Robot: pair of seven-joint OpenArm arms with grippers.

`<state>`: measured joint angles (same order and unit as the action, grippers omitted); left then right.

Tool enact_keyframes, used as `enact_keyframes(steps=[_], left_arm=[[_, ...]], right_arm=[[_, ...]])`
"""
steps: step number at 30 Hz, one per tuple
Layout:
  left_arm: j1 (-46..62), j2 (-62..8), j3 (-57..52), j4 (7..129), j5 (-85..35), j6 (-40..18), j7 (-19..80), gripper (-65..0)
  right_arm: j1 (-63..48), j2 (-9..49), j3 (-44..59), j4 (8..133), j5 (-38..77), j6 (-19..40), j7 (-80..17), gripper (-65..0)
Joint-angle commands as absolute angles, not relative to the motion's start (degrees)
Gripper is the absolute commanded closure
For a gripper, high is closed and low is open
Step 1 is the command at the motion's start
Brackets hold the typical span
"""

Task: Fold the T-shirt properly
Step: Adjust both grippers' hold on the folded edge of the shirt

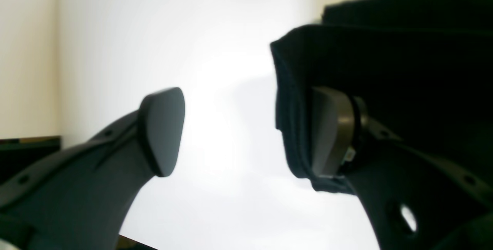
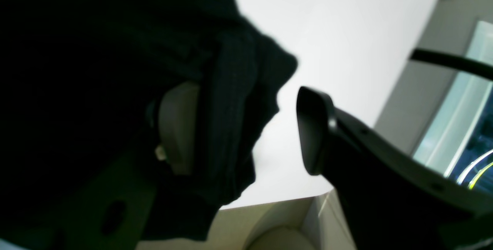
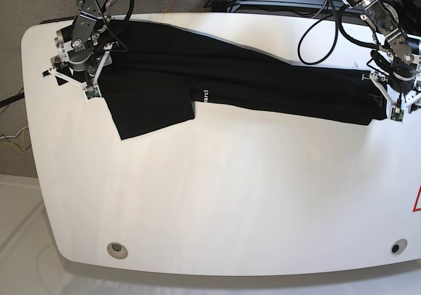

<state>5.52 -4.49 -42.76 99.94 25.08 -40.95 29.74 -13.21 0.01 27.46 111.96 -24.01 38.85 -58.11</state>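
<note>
The near half of the white counter point(image 3: 217, 196) is bare apart from two small round fittings near its near edge and a bit of red marking at the near corner on the left arm's side. Beyond it the shirt point(image 3: 230, 84) hangs stretched above the far half, a long black band reaching from the right arm's far corner nearly to the edge on the left arm's side. It is plain black cloth with tiny white lettering point(image 3: 204, 95) near its near edge, about mid-length. A squarish flap hangs toward the near side by the right arm's end; the rest narrows toward the left arm's end.

The left tool point(image 1: 246, 134) stands over the shirt's end with its jaws wide apart. A fold of black cloth drapes over one pad and clings there; the other pad is clear, with bright counter between them, so nothing is pinched.

The right tool point(image 2: 246, 130) sits at the other end, jaws likewise apart. Ribbed black cloth hangs over one pad, the other pad stands free, and white counter shows in the gap.

Past the far edge are grey carpet, cables and a dark frame. The right wrist view also catches a pale wall and a glassy panel.
</note>
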Motion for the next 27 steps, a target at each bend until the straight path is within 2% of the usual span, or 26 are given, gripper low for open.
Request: enact_keyframes(steps=[1,14,20,27], left_arm=[[4.4,-5.6,-43.0,102.2,24.9,-40.0,28.6,-45.0],[3.2,-6.8,-43.2,103.6,25.0,-40.0,28.9,-45.3],[3.2,-6.8,-44.6,103.6,25.0,-40.0,28.9,-50.3],[3.5,-6.8,-44.8,103.5,25.0,-40.0,28.9,-50.5]], right_arm=[[-12.0,0.7,27.5,113.8,-24.7,38.6,-57.9,-37.8],[-11.5,0.7,27.6,114.4,-24.7,38.5,-57.9,-37.8],[-11.6,0.6,27.6,114.5,-24.7,38.5,-58.0,-37.8],[-12.0,0.6,27.6,114.2,-24.7,38.5,-58.0,-37.9]])
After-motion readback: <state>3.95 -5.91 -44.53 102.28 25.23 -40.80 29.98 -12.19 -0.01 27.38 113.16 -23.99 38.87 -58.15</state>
